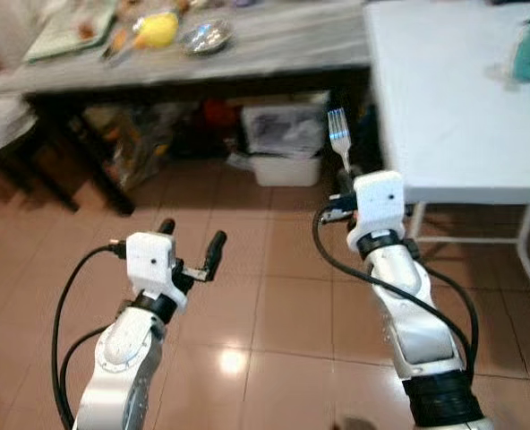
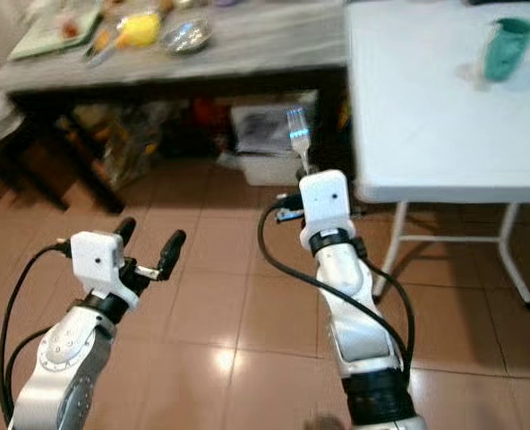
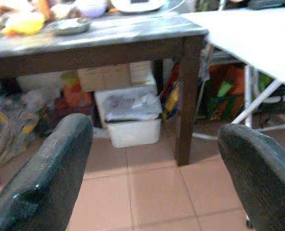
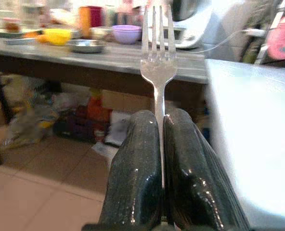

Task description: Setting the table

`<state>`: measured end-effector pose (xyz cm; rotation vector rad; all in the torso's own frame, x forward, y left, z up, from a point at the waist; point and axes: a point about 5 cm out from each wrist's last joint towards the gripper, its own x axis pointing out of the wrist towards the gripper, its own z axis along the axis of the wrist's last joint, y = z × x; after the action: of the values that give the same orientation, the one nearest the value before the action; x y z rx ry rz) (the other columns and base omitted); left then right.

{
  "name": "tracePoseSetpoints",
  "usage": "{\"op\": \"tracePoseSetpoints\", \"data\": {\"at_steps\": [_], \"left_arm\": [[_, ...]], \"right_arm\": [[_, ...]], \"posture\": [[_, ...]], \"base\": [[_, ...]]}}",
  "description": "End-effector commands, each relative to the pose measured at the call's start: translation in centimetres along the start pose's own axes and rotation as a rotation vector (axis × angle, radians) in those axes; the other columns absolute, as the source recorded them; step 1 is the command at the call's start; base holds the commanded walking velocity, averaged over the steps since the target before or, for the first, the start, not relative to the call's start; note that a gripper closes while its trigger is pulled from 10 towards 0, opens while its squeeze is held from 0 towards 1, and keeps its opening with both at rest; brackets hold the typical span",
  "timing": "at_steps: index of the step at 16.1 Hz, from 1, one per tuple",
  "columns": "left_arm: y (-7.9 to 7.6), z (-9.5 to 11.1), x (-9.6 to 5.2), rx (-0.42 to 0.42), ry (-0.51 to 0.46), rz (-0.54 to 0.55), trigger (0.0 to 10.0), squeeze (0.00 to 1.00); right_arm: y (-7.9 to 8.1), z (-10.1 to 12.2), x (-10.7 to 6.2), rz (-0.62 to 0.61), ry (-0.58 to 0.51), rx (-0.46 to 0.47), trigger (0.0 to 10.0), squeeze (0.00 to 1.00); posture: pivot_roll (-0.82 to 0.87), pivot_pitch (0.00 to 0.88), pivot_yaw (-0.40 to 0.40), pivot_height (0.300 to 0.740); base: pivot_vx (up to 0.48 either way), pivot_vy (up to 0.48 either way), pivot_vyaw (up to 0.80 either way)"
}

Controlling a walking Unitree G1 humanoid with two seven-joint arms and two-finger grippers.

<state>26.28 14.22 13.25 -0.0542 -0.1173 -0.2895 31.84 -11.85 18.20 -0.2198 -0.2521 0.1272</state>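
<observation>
steel fork [image 4: 158,67] is pinched about level, tines forward, by the right end effector [image 4: 159,144] near the white desk [image 1: 444,116]; a purple bowl [image 4: 126,33] is seen far on the grey desk [image 1: 274,45]. left end effector [image 1: 192,244] is spread.

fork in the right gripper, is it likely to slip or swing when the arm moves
The fork looks like rigid polished metal, so it should not bend but may be slippery. The right gripper pinches only its thin handle, tines forward, so it could pivot between the fingers on a jolt. It seems light, so a steady carry probably holds.
</observation>
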Motion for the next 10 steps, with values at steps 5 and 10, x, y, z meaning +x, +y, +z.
{"op": "tracePoseSetpoints", "data": {"at_steps": [5, 10], "left_arm": [[-0.23, -0.27, -0.15, -0.002, 0.015, -0.019, 10.0, 0.0], [-0.47, -0.39, -0.21, -0.001, 0.02, -0.029, 10.0, 0.0]], "right_arm": [[-0.12, 0.15, 0.06, -0.009, -0.012, -0.007, 10.0, 0.0], [0.01, 0.19, 0.16, -0.007, -0.017, 0.001, 10.0, 0.0]], "posture": [[-0.14, 0.135, 0.149, 0.74], [-0.14, 0.129, 0.155, 0.74]], "base": [[0.431, 0.0, 0.0], [0.457, 0.0, 0.0]]}}
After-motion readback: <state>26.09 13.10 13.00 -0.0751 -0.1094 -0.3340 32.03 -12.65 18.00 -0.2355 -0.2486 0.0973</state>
